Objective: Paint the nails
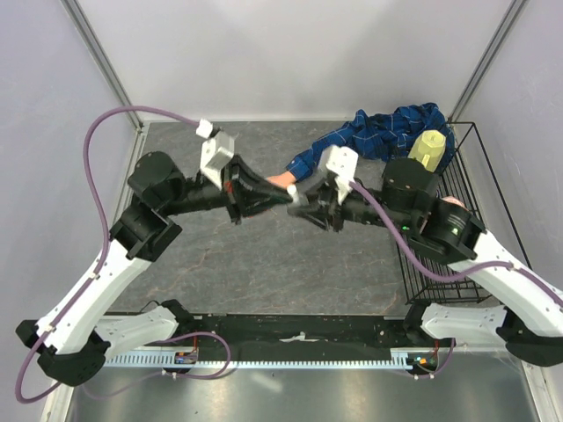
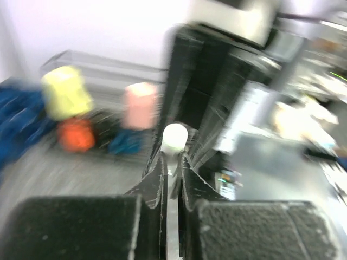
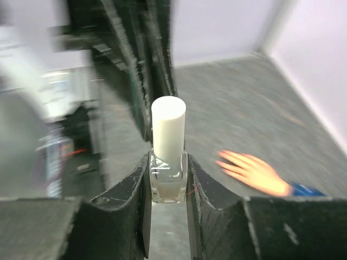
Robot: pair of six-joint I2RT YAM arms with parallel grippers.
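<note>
Right gripper pinches the clear bottle upright by its body, white cap on. Left gripper, jaws pressed near together, meets that cap; a grip on it cannot be confirmed. Beyond, apart on the table, lies the mannequin hand, its nails blurred, with red-pink showing at the fingertips. Whether painting has begun cannot be judged.

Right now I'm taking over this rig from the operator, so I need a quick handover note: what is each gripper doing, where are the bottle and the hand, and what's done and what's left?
Left gripper: shut, tips at the bottle's white cap. I can't confirm that it grips the cap.
Right gripper: shut on the bottle.
Hand: lying on the table just beyond the two grippers.
Done: bottle picked up and brought to the left gripper.
Left: the cap is on, so open it, then paint the nails. They are too blurred to judge, but red-pink shows at the fingertips.
</note>
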